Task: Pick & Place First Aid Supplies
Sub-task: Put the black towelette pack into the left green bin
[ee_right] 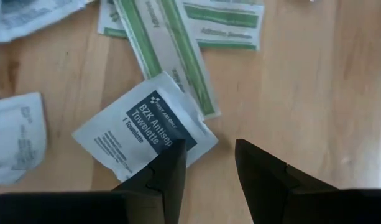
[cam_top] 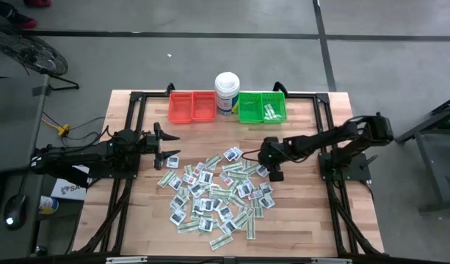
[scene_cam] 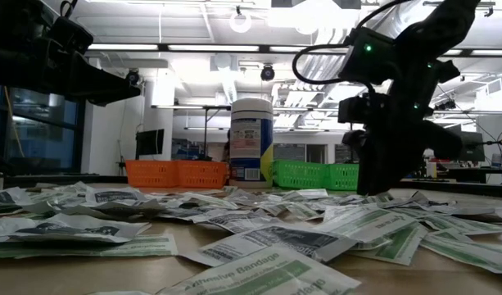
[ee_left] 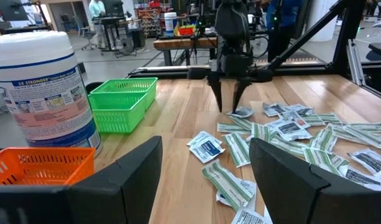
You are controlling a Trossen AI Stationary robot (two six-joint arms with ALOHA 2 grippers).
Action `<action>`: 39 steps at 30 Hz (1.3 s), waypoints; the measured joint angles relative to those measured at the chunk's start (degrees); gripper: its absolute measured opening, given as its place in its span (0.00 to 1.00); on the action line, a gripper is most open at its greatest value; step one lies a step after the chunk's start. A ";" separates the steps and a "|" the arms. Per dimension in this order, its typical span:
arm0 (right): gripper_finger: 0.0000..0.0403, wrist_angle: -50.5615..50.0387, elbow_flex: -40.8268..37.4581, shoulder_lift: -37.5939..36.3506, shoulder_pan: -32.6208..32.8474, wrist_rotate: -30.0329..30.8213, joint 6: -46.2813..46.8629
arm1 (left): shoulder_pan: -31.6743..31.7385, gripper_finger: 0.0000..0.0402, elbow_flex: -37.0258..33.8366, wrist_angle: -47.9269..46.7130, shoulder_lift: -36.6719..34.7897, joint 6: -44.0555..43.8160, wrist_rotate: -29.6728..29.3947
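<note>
The first aid packets [cam_top: 217, 194] lie in a loose heap on the wooden table: square white ones with dark print and long green-and-white strips. My right gripper [cam_top: 275, 173] points straight down at the heap's right edge, open and low over the table. In the right wrist view, the right gripper [ee_right: 209, 149] stands at a white towelette packet [ee_right: 143, 134] that lies flat on the wood. One fingertip [ee_right: 176, 149] covers this packet's corner and the other is over bare wood. My left gripper [cam_top: 169, 144] is open and held above the table at the heap's left side. My right gripper comes from above, pointing down. One fingertip [ee_right: 176, 149] stands over the near corner [ee_right: 193, 140] of the white towelette packet. I cannot tell whether it touches the packet. The packet lies flat on the table.
At the table's far edge stand a red bin [cam_top: 191, 107], a tall white tub [cam_top: 227, 92] and a green bin [cam_top: 262, 107] with a few packets inside. Bare wood shows to the right of the heap and between the heap and the bins.
</note>
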 joint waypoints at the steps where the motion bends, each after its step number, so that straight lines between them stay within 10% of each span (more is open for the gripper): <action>1: 0.33 0.21 0.06 0.54 0.00 -0.77 0.01 | 0.02 0.59 0.00 0.00 -0.02 0.00 -0.02; 15: 0.31 -1.63 0.21 3.10 -0.02 -1.90 0.40 | 0.02 0.59 0.00 0.00 -0.02 -0.02 -0.02; 29: 0.02 -2.35 0.17 3.12 0.04 -1.96 4.04 | 0.00 0.59 0.00 0.00 -0.02 0.00 0.00; 39: 0.00 -2.58 -0.07 1.88 0.13 0.84 16.21 | 0.01 0.59 0.00 0.00 -0.02 0.00 0.00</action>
